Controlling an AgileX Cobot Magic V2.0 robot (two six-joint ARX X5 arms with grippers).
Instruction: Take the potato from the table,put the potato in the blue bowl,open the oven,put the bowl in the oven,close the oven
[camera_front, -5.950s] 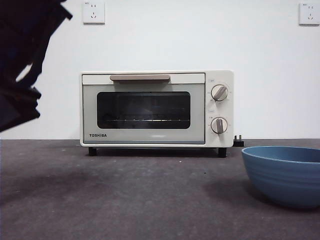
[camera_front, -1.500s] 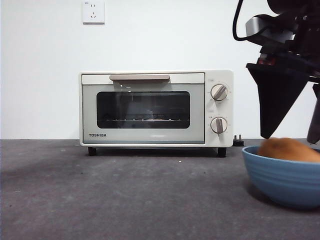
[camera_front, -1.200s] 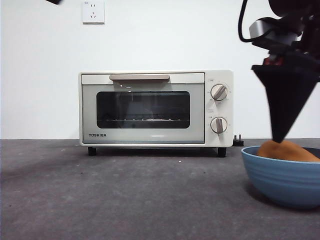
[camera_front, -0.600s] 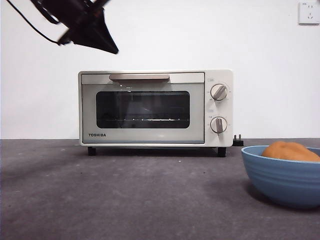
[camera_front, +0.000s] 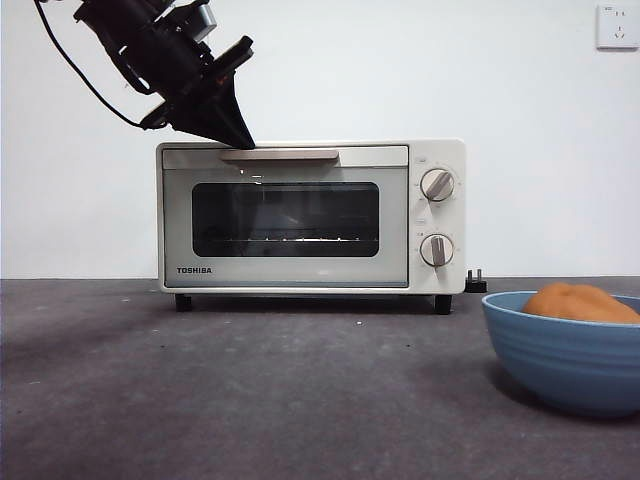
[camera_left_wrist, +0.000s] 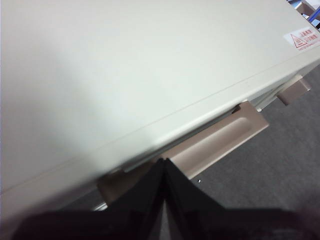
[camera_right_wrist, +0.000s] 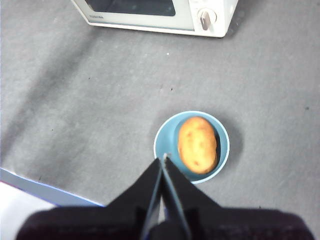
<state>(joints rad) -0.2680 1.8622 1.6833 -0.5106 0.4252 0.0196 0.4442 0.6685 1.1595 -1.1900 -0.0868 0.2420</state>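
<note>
The cream oven (camera_front: 310, 215) stands at the back of the table (camera_front: 250, 400), its dark glass door closed. My left gripper (camera_front: 240, 138) comes down from the upper left, shut, its tip right at the left end of the beige handle (camera_front: 280, 155); the left wrist view shows its tip (camera_left_wrist: 164, 162) just above the handle (camera_left_wrist: 220, 140). The potato (camera_front: 578, 301) lies in the blue bowl (camera_front: 560, 355) at the right edge. High above them, my right gripper (camera_right_wrist: 163, 159) is shut and holds nothing, looking down on the potato (camera_right_wrist: 197, 144) and bowl (camera_right_wrist: 165, 140).
Two round knobs (camera_front: 438, 185) sit on the oven's right side, and a black plug (camera_front: 478, 283) lies beside its right foot. A wall socket (camera_front: 617, 25) is on the white wall. A pale table edge (camera_right_wrist: 45, 195) shows in the right wrist view.
The right arm released the potato into the bowl and rose out of the front view. The left arm came in from the upper left and dropped to the oven handle.
</note>
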